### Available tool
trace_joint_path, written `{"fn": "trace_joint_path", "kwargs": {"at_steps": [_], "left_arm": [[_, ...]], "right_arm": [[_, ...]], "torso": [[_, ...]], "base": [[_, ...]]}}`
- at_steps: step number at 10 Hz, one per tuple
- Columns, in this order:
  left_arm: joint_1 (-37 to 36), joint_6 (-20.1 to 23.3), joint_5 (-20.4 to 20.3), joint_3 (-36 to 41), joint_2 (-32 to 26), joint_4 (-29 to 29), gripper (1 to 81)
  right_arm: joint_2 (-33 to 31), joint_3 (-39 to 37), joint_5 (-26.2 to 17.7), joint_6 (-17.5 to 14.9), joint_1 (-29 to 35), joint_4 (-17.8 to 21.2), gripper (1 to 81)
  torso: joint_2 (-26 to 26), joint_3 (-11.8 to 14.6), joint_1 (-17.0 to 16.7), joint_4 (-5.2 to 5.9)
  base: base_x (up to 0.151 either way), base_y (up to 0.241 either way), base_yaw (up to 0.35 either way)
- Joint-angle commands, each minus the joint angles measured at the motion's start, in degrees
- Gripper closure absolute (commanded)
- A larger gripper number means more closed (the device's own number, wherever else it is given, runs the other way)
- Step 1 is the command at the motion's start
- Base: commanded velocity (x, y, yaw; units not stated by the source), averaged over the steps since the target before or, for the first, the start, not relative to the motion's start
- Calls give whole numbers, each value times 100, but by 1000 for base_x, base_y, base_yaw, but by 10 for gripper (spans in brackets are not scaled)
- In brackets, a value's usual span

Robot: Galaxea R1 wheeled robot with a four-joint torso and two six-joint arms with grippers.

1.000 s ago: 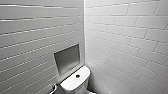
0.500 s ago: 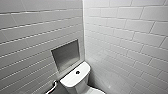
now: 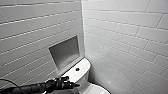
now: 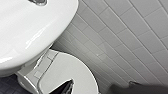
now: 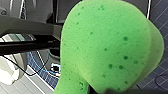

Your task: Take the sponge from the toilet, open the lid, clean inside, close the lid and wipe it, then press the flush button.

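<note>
Sponge (image 5: 107, 45) sits pinched in the right gripper (image 5: 110, 91), clenched on one end of it.

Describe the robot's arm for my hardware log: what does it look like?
The left arm is black, built of chunky, knobbly jointed segments that narrow into the left gripper, also black. A thin dark cable arcs over its rear part.

One toilet (image 3: 83, 65), one lid (image 4: 67, 72), one flush button (image 3: 77, 69), one sponge (image 5: 107, 47), one recessed wall niche (image 3: 65, 52).
</note>
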Motion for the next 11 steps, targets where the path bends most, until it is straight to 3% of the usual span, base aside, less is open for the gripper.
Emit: {"fn": "trace_joint_path", "kwargs": {"at_steps": [1,2,7,8,11], "left_arm": [[-1669,-64,493,51,22,-992,10],[-1793,-64,501,-162,172,-1100,10],[-2275,-64,501,-989,778,-1319,10],[-2452,-64,510,-1085,858,-1381,10],[-2768,-64,871,-1428,1051,-1434,10]], "right_arm": [[-27,16,-133,-8,34,-65,811],[-27,50,-133,-17,25,-73,811],[-10,78,-142,-17,43,-73,811],[-10,86,-142,-17,34,-73,811],[-10,86,-142,-17,16,-64,811]], "torso": [[0,0,0,0],[0,-2,0,0],[2,-758,2,0],[4,-490,2,0],[9,-737,6,0]], "base": [[0,0,0],[0,0,0],[0,0,0],[0,0,0],[0,0,0]]}}
